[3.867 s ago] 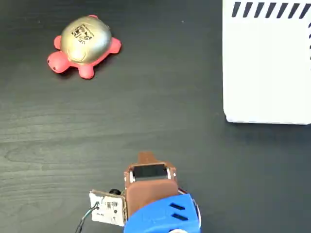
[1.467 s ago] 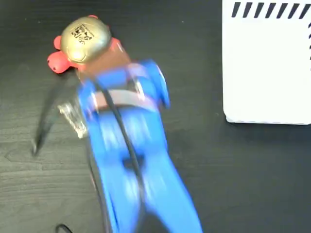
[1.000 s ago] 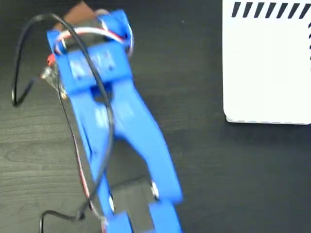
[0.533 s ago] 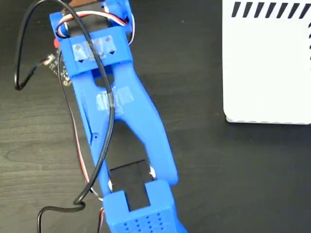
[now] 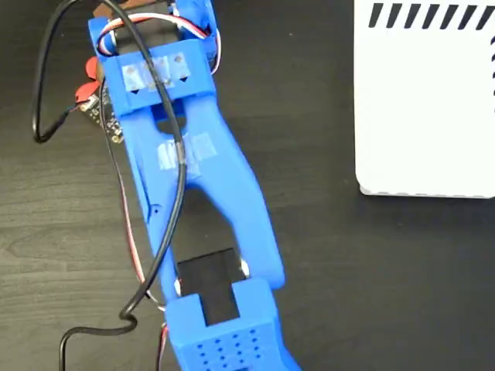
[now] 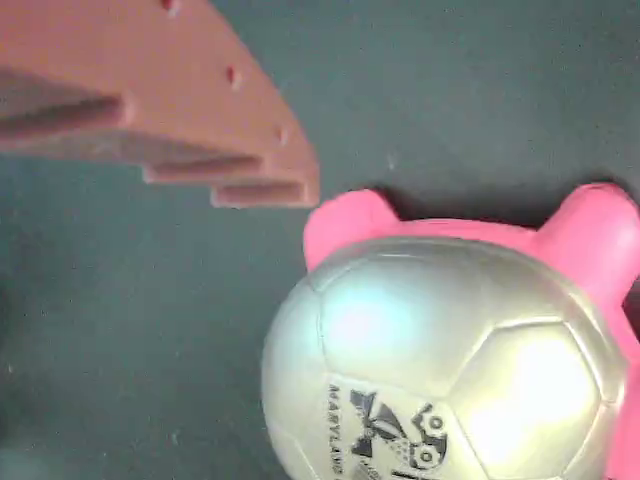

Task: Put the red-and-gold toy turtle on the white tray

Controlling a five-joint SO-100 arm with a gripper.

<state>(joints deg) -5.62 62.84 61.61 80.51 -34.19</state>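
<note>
One toy turtle [image 6: 450, 350], one white tray [image 5: 425, 108], and one blue arm [image 5: 193, 201] on the table.

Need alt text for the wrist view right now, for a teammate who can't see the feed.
The red-and-gold toy turtle fills the lower right of the wrist view, its shiny domed shell with a black printed logo facing the camera and pink-red limbs at its upper edge. One brown gripper finger reaches in from the upper left, apart from the turtle, over the dark table.
</note>
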